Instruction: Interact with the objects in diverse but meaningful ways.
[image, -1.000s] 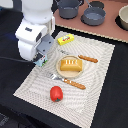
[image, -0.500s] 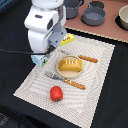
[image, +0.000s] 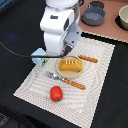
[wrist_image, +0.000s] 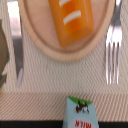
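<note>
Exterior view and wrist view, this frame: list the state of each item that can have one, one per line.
bread loaf: lying on the plate.
milk carton: on the placemat, at its edge, closed as far as visible.
tomato: resting on the placemat, apart from the plate.
fork: flat beside the plate.
knife: flat on the plate's other side.
end effector: fingers not visible in either view; cannot tell.

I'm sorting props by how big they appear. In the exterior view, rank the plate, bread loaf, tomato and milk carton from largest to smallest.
1. plate
2. bread loaf
3. tomato
4. milk carton, though the arm partly hides it, so its place against the tomato is unsure.
</note>
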